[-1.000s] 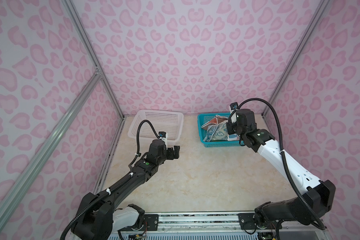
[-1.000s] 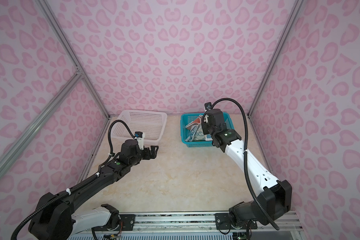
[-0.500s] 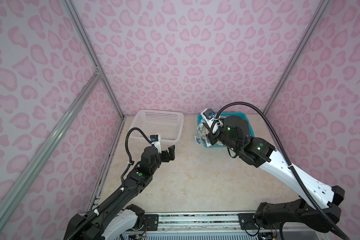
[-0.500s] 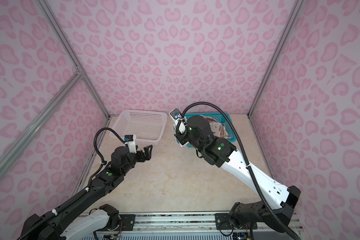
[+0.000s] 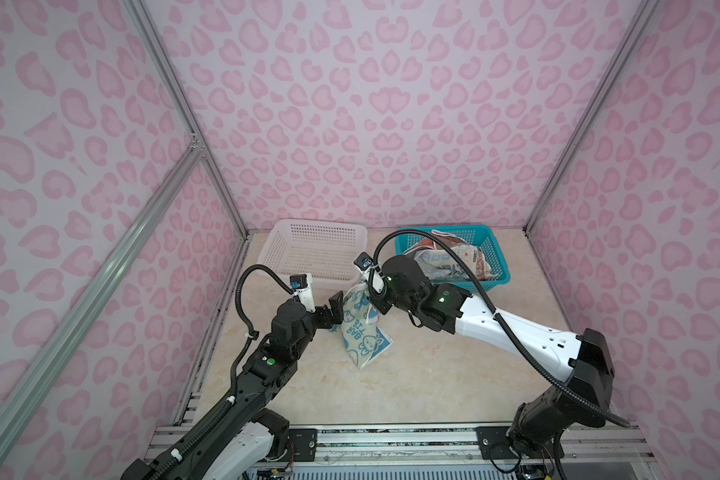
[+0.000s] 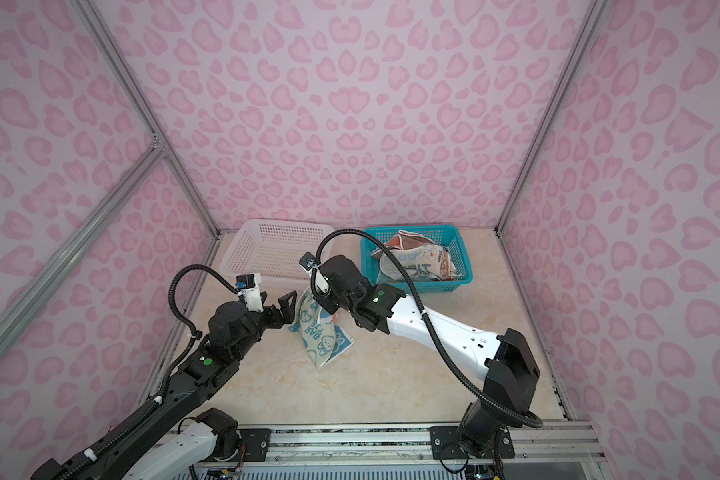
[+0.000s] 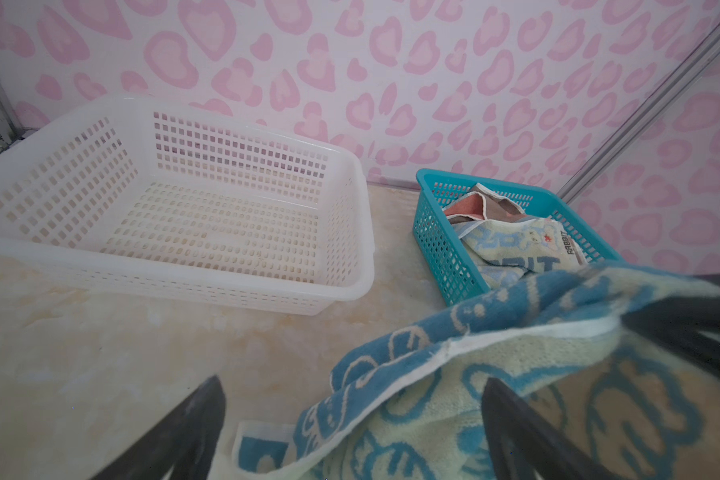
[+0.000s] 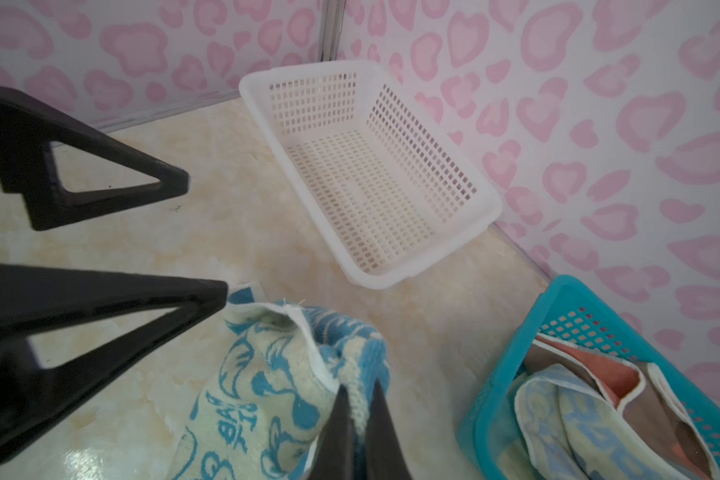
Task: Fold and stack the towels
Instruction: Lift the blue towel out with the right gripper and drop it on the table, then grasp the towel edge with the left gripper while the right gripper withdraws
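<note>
A blue-and-cream rabbit towel [image 5: 364, 332] [image 6: 323, 334] hangs bunched from my right gripper [image 8: 360, 399], which is shut on its upper part. Its lower end rests on the table. My left gripper [image 5: 336, 309] [image 6: 287, 306] stands open right beside the towel's left edge. In the left wrist view the towel [image 7: 454, 399] fills the space ahead of the left gripper [image 7: 352, 384], partly between the fingers. A tip of the left gripper's fingers [image 8: 175, 303] nearly touches the towel [image 8: 267, 374]. More crumpled towels [image 5: 449, 259] [image 6: 416, 264] [image 7: 516, 249] lie in the teal basket.
A white perforated basket [image 5: 308, 249] [image 6: 275, 249] [image 7: 184, 282] [image 8: 375, 282] stands at the back left, with nothing in it. The teal basket [image 5: 499, 257] [image 6: 464, 257] [image 7: 437, 249] [image 8: 508, 365] stands at the back right. Pink patterned walls close in three sides.
My right arm has swung left from the teal basket, carrying the rabbit towel down to the table. The left gripper has moved only slightly, still open.
</note>
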Robot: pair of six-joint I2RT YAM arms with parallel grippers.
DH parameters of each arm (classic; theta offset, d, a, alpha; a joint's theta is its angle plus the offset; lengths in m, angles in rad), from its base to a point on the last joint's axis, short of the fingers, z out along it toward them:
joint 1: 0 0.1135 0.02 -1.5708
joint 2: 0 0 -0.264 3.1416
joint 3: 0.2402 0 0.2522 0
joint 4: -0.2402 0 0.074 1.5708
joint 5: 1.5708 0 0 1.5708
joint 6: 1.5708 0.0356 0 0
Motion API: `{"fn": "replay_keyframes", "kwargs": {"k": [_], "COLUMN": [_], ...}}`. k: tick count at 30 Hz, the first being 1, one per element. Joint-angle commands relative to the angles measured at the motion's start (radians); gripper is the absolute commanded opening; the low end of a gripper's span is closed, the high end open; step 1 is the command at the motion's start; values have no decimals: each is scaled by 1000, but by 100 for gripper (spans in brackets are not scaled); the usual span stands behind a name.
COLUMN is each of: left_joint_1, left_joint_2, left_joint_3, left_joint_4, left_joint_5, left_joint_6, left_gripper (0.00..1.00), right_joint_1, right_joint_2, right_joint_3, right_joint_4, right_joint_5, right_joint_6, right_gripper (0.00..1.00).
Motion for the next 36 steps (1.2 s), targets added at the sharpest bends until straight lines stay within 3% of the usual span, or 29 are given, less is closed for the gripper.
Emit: {"fn": "replay_keyframes", "kwargs": {"k": [1, 3, 7, 8, 13, 26, 36], "left_joint_1": [0, 0, 0, 0, 0, 0, 0], "left_joint_2": [11, 21, 40, 47, 86, 145, 130], "left_joint_3": [-3, -2, 0, 2, 14, 39, 34], "left_joint_4": [-9, -11, -5, -5, -2, -19, -28], "left_joint_5": [8, 1, -9, -12, -5, 36, 26], "left_joint_6": [18, 18, 26, 29, 33, 32, 36], "left_gripper": [98, 98, 98, 98, 99, 100, 100], "right_joint_1": [-32, -57, -113, -128, -189, -287, -330], "right_joint_2": [51, 75, 86, 84, 88, 418, 538], "right_joint_3": [-12, -14, -25, -28, -10, 318, 340], "right_joint_4": [49, 35, 22, 24, 18, -162, -216], "right_joint_5": [19, 8, -10, -13, 5, 168, 229], "right_joint_6": [93, 134, 191, 199, 209, 256, 321], "right_gripper": [0, 10, 55, 63, 82, 84, 85]}}
